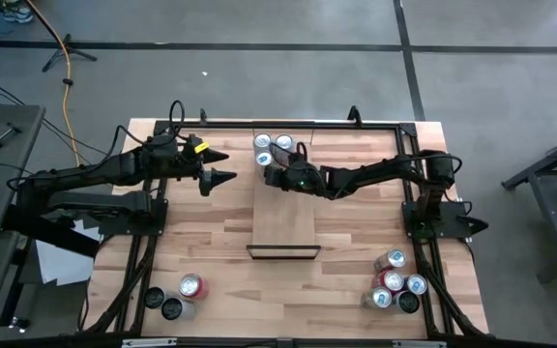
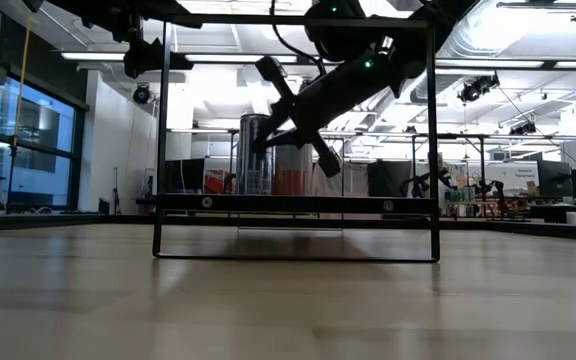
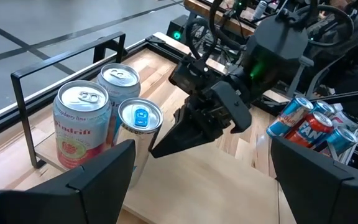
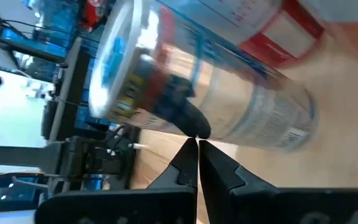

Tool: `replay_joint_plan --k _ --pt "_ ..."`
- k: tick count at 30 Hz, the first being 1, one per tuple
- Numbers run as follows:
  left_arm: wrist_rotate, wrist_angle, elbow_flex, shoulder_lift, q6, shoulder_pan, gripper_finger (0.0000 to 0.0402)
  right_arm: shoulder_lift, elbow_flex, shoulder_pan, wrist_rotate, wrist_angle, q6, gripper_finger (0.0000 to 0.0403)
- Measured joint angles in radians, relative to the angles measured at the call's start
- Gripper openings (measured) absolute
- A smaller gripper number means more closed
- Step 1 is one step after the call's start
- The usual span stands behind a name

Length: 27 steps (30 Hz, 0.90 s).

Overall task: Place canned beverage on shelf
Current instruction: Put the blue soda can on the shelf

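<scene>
So, the shelf (image 1: 284,208) sits mid-table in the high view, a narrow pale plank with its thin black frame at the lower end. Three cans are bunched at its top end: a silver can (image 1: 262,142), another can (image 1: 283,143) just right of it, and a blue-tab can (image 1: 265,159) right below the first.

The right gripper (image 1: 271,175) is reaching in from the right side of the frame, and its tip sits just below that blue-tab can, over the upper part of the plank. In the right wrist view the two fingers (image 4: 185,163) are pressed together with basically no gap, nothing between them, and their tips are right up against the side of the can (image 4: 210,93) that fills most of the picture. The left wrist view backs that up: closed pointed tip (image 3: 166,146) just beside the blue-tab can (image 3: 140,118), with a pink-labelled can (image 3: 81,124) and a third one (image 3: 119,78) next to it.

The left gripper (image 1: 219,166) hovers left of the shelf, upper-middle of the high view, fingers spread apart and holding nothing.

Spare cans sit at the table's lower left (image 1: 184,295) and lower right (image 1: 395,282).
</scene>
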Motion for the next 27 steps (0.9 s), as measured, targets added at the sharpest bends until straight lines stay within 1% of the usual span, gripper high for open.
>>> replay_joint_plan --k 15,27 --pt "0.000 -0.003 0.000 0.000 0.000 0.000 0.0333 0.000 0.000 -0.027 0.001 -0.018 0.001 0.0000" --pt "0.000 -0.061 0.000 0.000 -0.008 0.000 0.0333 0.000 -0.001 -0.034 0.000 -0.059 0.001 0.0000"
